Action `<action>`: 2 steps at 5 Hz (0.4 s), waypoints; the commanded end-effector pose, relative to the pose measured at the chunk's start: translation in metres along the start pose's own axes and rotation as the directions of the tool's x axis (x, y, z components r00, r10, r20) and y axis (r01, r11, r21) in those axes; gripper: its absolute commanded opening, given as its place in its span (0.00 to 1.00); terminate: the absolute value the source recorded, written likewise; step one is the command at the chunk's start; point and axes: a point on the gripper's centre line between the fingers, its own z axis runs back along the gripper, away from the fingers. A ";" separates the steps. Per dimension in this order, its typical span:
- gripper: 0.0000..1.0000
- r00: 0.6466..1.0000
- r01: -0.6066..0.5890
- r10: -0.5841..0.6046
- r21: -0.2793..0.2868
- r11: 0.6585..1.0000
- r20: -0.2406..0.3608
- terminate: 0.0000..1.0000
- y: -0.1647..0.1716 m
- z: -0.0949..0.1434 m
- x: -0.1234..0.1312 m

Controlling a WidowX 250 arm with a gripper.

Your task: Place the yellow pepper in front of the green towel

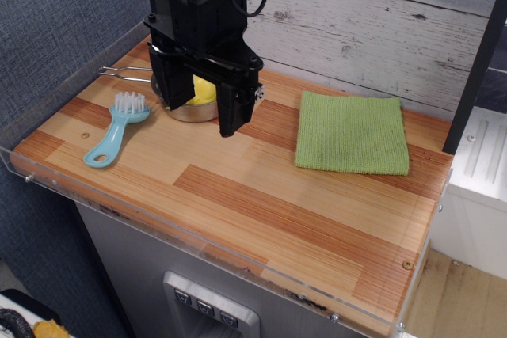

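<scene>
The yellow pepper (204, 89) sits in a steel pan (192, 112) at the back left of the wooden table; only a small yellow patch of it shows between the black fingers. My gripper (202, 116) hangs over the pan with its jaws spread, one finger on each side of the pepper, and appears open. The gripper body hides most of the pepper and the pan. The green towel (352, 133) lies flat at the back right, well apart from the gripper, with bare wood in front of it.
A light-blue dish brush (117, 129) lies left of the pan. The pan's wire handle (127, 75) points left. A clear acrylic rim (238, 263) runs along the table's front and right edges. A plank wall stands behind.
</scene>
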 end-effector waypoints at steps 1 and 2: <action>1.00 1.000 0.000 0.000 0.000 1.000 0.000 0.00 0.000 0.000 0.000; 1.00 0.998 -0.053 0.054 0.018 0.998 -0.030 0.00 0.030 -0.011 0.001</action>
